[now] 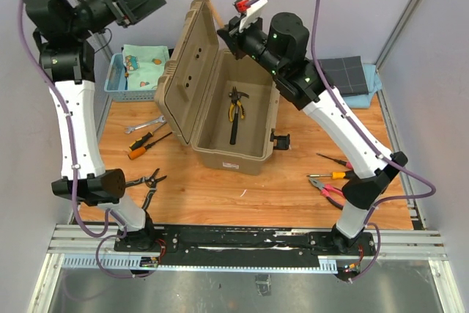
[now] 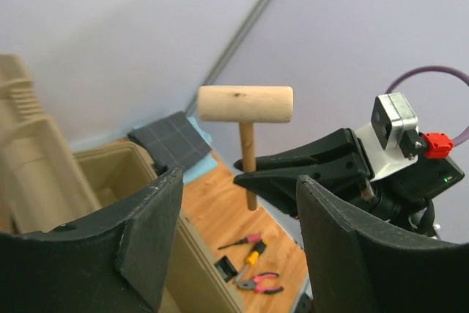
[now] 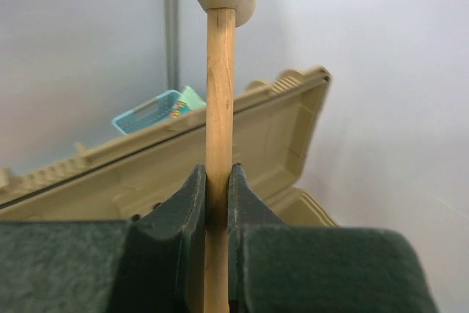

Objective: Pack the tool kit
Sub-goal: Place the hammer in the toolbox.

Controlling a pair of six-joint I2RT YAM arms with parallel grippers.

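— Where is the kit?
— The large tan plastic toolbox (image 1: 229, 157) sits mid-way along the wooden tabletop (image 1: 220, 199); its lid (image 1: 187, 71) stands open on the left; yellow-handled pliers (image 1: 235, 111) and a dark tool (image 1: 234, 133) lie on its floor.
— And the hammer?
— The pale wooden mallet (image 2: 245, 104) is upright in the air above the box's back rim, cylinder head on top; the right gripper (image 3: 218, 199) is clamped on its slim handle; the left gripper (image 2: 238, 179) faces it, fingers spread, holding nothing.
— Around the box?
— Screwdrivers (image 1: 146, 142) and a wrench (image 1: 145, 125) to the left; red-handled pliers (image 1: 327, 188) to the right; a blue mesh basket (image 1: 116, 78) behind the lid.
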